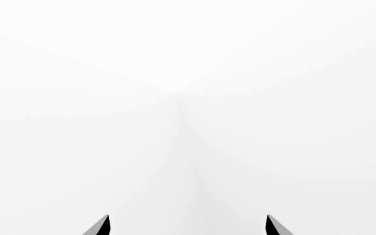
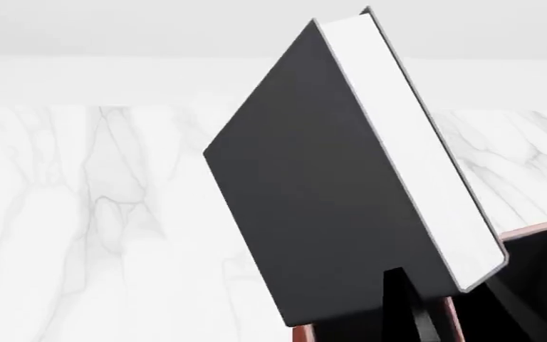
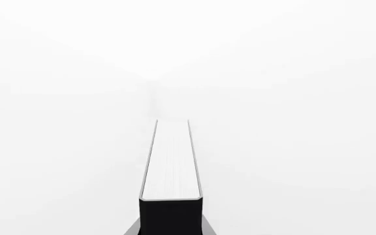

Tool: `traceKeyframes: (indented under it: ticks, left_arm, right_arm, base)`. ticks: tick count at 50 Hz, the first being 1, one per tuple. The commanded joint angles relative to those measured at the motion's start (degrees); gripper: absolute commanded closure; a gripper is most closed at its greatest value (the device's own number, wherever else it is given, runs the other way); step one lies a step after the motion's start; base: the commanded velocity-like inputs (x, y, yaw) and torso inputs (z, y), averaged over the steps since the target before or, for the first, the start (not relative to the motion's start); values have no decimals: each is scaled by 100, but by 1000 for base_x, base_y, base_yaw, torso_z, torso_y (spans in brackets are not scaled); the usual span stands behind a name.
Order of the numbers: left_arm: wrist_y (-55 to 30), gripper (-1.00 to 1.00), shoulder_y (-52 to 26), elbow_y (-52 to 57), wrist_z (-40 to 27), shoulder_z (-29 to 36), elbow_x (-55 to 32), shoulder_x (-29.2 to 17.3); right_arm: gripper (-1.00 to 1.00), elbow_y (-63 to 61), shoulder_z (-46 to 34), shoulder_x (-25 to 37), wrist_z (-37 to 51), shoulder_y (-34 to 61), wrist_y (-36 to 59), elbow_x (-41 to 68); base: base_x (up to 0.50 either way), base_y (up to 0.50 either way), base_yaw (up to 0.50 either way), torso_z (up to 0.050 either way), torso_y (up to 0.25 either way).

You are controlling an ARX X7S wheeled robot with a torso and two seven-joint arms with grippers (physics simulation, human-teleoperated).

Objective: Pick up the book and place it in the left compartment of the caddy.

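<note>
Left claw (image 1: 188, 225) agape; right claw (image 3: 170, 230) clamped on book (image 2: 340, 178)

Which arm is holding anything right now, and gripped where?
The right gripper is clamped on the book at its lower end, one finger on each cover. The left gripper is open and holds nothing.

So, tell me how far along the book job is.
Done: the book is picked up, lifted and tilted in the head view, gripped by the right gripper. In hand: it hangs above the caddy. Left: lowering it into the left compartment, which is not clearly in view. The left gripper is open and empty.
</note>
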Motion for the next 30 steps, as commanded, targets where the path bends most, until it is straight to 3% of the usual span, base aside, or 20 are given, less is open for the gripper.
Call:
traceKeyframes:
  ticks: [1,7,15,30]
  left_arm:
    - [-21,-100,-13,0,10,1,-2,0]
    - [-5,-100,-1,0,5,-13,-17,0]
    - [-12,-100,-10,0,11,0,-5,0]
    - [127,-100,121,0,-47,-141,-137,0]
  right_arm:
    - [100,335,918,123,312,-783,-388,-405]
    - [100,501,2607,-63,74,-2639,-386,-364]
    - [100,652,2865,-163,835,-3005,126,-1065]
    - [100,484,3090,242,1741,-3454,89,-1686]
  base:
    - [0,0,0,0,0]
    - [0,0,0,0,2]
    - [0,0,0,0,1]
    - [0,0,0,1,1]
